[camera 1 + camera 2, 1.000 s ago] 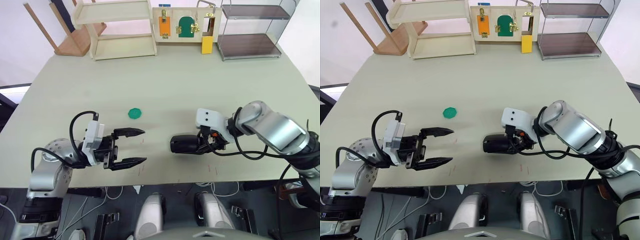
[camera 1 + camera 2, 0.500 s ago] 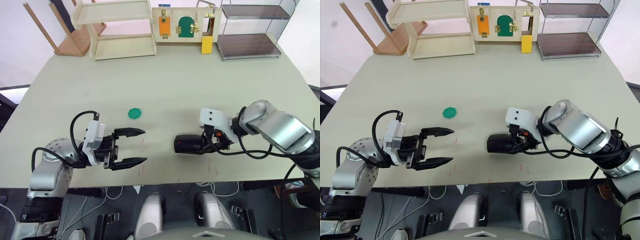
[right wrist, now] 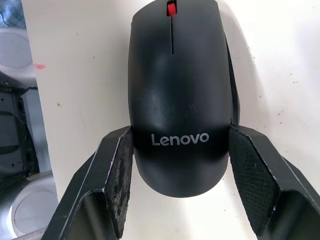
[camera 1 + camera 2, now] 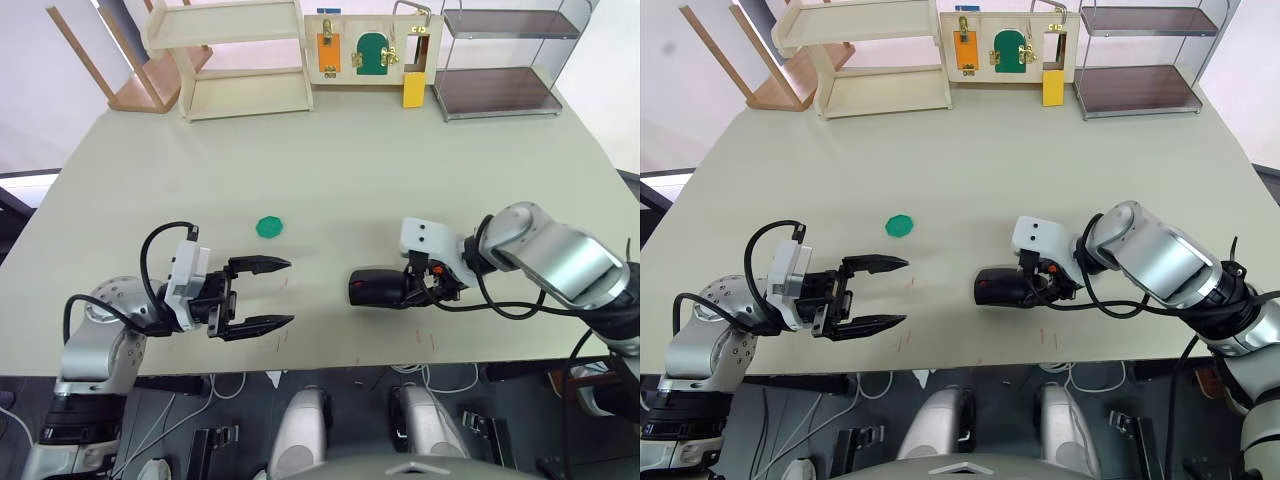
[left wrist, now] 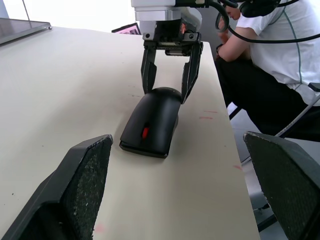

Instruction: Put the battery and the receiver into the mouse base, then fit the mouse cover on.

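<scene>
The mouse cover (image 4: 375,288), a glossy black shell with a red wheel (image 3: 171,8), sits on the mouse base as one closed mouse, flat on the table (image 4: 330,160). Only the base's lower rim (image 5: 142,148) shows under it. The battery and the receiver are hidden. My right gripper (image 4: 400,290) straddles the mouse's rear end, its pads (image 3: 122,170) pressed against both sides near the printed logo. My left gripper (image 4: 288,293) hangs open above the table a hand's width to the left of the mouse, holding nothing, fingers pointing toward it.
A green disc (image 4: 268,227) lies on the table behind the left gripper. Along the far edge stand a wooden shelf (image 4: 240,55), a latch board (image 4: 365,50), a metal rack (image 4: 505,60) and a tipped stool (image 4: 140,70). A person (image 5: 270,50) sits off to my right.
The right gripper and the mouse slid together a little to the right over the last second, then held still. The left gripper has not moved.
</scene>
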Controlling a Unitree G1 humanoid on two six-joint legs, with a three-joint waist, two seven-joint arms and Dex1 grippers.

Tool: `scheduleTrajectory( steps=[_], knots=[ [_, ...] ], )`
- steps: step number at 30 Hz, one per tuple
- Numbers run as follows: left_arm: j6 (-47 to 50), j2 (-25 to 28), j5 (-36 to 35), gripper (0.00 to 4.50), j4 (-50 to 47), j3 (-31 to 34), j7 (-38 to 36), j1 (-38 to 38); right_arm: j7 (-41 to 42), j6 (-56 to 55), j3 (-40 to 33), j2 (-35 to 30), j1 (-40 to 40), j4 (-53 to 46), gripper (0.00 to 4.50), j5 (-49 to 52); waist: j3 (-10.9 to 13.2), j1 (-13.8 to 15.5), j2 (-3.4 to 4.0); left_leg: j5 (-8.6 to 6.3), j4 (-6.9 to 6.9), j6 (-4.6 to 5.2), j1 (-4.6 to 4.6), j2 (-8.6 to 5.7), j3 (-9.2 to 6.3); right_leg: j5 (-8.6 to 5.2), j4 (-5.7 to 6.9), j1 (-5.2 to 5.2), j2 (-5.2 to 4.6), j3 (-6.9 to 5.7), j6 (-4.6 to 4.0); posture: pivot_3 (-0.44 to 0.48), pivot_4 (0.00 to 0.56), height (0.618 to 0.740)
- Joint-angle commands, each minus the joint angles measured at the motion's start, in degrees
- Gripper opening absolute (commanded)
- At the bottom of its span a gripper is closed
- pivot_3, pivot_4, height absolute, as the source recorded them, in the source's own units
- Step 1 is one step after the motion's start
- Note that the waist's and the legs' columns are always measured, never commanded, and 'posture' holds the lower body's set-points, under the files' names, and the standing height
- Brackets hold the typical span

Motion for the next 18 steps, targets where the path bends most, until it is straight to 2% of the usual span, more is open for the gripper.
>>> scheduleTrajectory(
  steps=[1, 17, 18],
  knots=[
    [-0.5, -0.1, -0.4, 4.50, -1.1, 0.3, -0.2, -0.5, -0.5, -0.9, 0.2, -0.9, 0.8, -0.3, 2.45, -0.7, 0.0, 0.0, 0.00, 0.00, 0.00, 0.00, 0.00, 0.00, 0.00, 0.00, 0.00, 0.00, 0.00, 0.00, 0.00, 0.000, 0.150, 0.740],
    [-0.2, -0.1, -0.5, 4.50, -1.3, -0.1, -0.1, -0.7, -0.8, -4.5, -0.1, -1.0, 2.5, 0.6, 2.45, -1.6, 0.0, 0.0, -0.01, 0.00, 0.01, 0.00, 0.00, 0.00, 0.00, 0.00, 0.01, 0.00, 0.01, 0.00, 0.00, 0.000, 0.150, 0.740],
    [-0.2, -0.1, -0.5, 4.50, -1.3, -0.1, -0.1, -0.7, -0.9, -4.5, -0.2, -1.0, 2.5, 0.6, 2.87, -1.6, 0.0, 0.0, -0.01, 0.00, 0.01, 0.00, 0.00, 0.00, 0.00, 0.00, 0.01, 0.00, 0.01, 0.00, 0.00, 0.000, 0.150, 0.740]
  ],
)
